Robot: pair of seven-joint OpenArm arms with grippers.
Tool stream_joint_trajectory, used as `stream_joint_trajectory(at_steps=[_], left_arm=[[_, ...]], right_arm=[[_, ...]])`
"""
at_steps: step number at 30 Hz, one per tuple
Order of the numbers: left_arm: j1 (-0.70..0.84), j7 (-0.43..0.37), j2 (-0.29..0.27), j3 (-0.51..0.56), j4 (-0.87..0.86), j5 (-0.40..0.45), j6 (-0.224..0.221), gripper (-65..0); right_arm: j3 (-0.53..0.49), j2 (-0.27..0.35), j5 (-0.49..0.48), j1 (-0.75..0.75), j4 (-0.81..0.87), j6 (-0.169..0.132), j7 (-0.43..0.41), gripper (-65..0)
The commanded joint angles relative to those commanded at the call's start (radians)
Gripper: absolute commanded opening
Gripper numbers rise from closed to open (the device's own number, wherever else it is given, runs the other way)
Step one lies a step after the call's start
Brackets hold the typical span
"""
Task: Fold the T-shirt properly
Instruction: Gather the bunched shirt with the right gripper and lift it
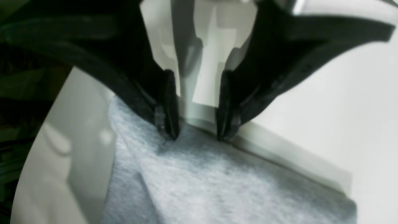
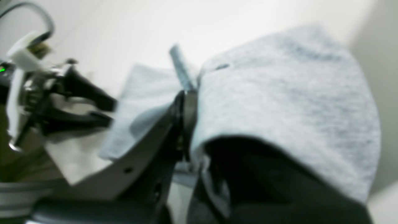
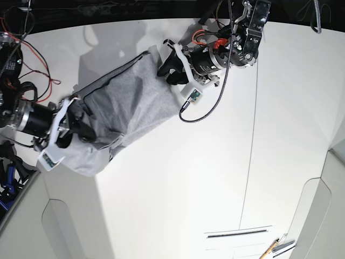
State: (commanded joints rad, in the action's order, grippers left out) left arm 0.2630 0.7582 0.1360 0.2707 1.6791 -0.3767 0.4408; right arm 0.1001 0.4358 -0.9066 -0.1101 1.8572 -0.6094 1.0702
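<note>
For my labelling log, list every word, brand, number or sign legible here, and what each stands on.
No text can be read in any view.
The T-shirt shows plain grey cloth, with no lettering visible.
The small green-and-white tags on the left hand and right hand are too small to make out any marking.

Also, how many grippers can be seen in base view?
2: the left gripper at the shirt's right end, the right gripper at its left part.
</note>
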Motion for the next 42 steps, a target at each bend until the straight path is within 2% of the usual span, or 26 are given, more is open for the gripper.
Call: stream_joint_trajectory(at_steps=[2, 5, 7, 9, 10, 12, 13, 14, 16, 20, 25, 28, 33, 36, 39, 41, 42], left_arm=[[0.001, 0.0, -0.003, 0.0, 0.0, -0.001, 0.0, -42.9], [0.0, 0.001, -0.003, 0.0, 0.0, 0.0, 0.0, -42.9], [0.0, 0.002, -0.003, 0.0, 0.0, 0.0, 0.0, -42.9], [0.0, 0.013, -0.003, 0.0, 0.0, 0.0, 0.0, -42.9], [0.0, 0.017, -0.003, 0.0, 0.001, 0.0, 0.0, -42.9], [0.0, 0.023, -0.003, 0.0, 0.002, -0.001, 0.001, -42.9], [0.0, 0.028, -0.003, 0.0, 0.003, -0.002, 0.001, -42.9], [0.0, 0.034, -0.003, -0.001, 0.004, -0.006, 0.001, -42.9], [0.0, 0.051, -0.003, -0.011, 0.007, -0.017, 0.003, -42.9], [0.008, 0.102, -0.002, -0.071, 0.088, -0.071, 0.048, -42.9], [0.015, 0.174, 0.0, -0.151, 0.219, -0.079, 0.05, -42.9], [0.032, 0.173, 0.012, -0.164, 0.225, -0.079, 0.051, -42.9], [0.042, 0.158, 0.017, -0.169, 0.225, -0.075, 0.053, -42.9], [0.042, 0.159, 0.017, -0.195, 0.225, -0.075, 0.053, -42.9], [0.042, 0.159, 0.017, -0.24, 0.225, -0.076, 0.054, -42.9], [0.042, 0.159, 0.017, -0.276, 0.226, -0.082, 0.075, -42.9], [0.042, 0.161, 0.017, -0.293, 0.226, -0.096, 0.088, -42.9]], right_arm=[[-0.078, -0.068, 0.051, 0.001, -0.001, 0.0, -0.005, -65.0], [-0.216, -0.148, 0.205, 0.003, -0.022, 0.001, -0.023, -65.0], [-0.303, -0.171, 0.268, 0.002, -0.051, 0.004, -0.045, -65.0], [-0.375, -0.17, 0.29, 0.002, -0.078, 0.012, -0.071, -65.0], [-0.401, -0.17, 0.311, 0.003, -0.085, 0.014, -0.08, -58.1], [-0.431, -0.17, 0.342, 0.002, -0.089, 0.023, -0.083, -38.3], [-0.433, -0.17, 0.343, 0.002, -0.088, 0.023, -0.083, -31.5], [-0.432, -0.17, 0.342, 0.002, -0.087, 0.023, -0.083, -28.9], [-0.432, -0.17, 0.34, -0.002, -0.084, 0.023, -0.083, -29.0], [-0.432, -0.171, 0.312, -0.012, -0.054, 0.023, -0.084, -29.0], [-0.431, -0.171, 0.28, -0.053, -0.039, 0.023, -0.091, -29.0], [-0.431, -0.171, 0.222, -0.084, -0.039, 0.022, -0.094, -29.0], [-0.41, -0.174, 0.219, -0.14, -0.039, 0.023, -0.094, -29.0], [-0.353, -0.177, 0.233, -0.163, -0.04, 0.023, -0.094, -29.0], [-0.244, -0.189, 0.266, -0.166, -0.041, 0.031, -0.103, -29.0], [-0.169, -0.189, 0.275, -0.166, -0.052, 0.038, -0.105, -29.4], [-0.134, -0.189, 0.275, -0.163, -0.061, 0.038, -0.109, -31.8]])
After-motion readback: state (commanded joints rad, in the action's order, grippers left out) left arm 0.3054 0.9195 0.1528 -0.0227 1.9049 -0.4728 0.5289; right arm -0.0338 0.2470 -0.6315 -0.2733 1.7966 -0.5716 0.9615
